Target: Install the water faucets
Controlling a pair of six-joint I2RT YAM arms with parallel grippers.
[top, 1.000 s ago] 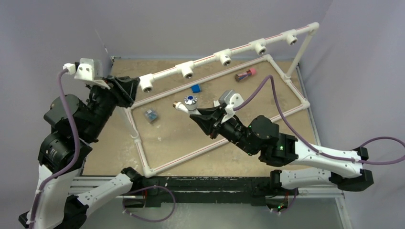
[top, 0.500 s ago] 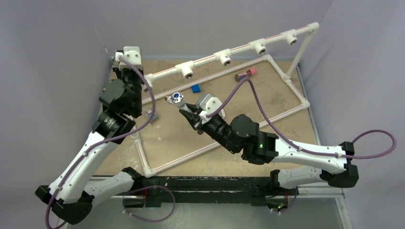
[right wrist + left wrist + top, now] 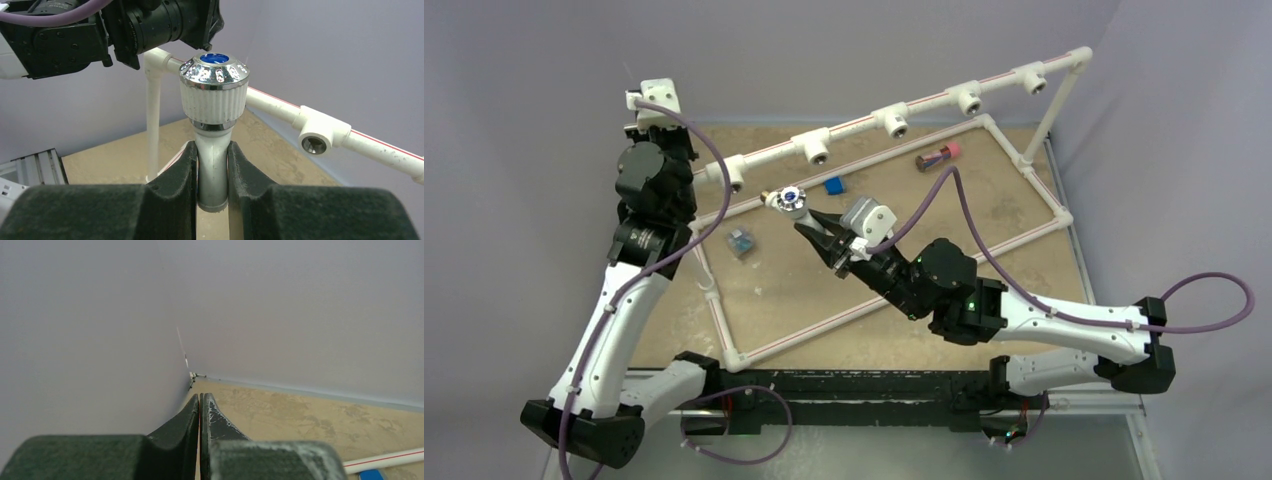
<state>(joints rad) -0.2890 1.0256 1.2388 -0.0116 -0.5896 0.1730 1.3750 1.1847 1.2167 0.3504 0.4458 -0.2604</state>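
Pinching faucet (image 3: 214, 100) below knob, right gripper (image 3: 212, 152); arm stretched forward-left.

A worn, sand-coloured tabletop (image 3: 784, 290), mottled with pale patches, fills the scene before us. A rectangular frame of white pipe (image 3: 1031, 170), striped in red, lies flat on it and takes up most of the surface. Inside that frame we count 3 loose items, well apart from one another: a small blue block (image 3: 833, 185) just beside the far bar, a small grey-and-blue piece (image 3: 741, 242) towards the left end, and a short dark cylinder with a pink end (image 3: 938, 156) lying on its side near the far right corner.
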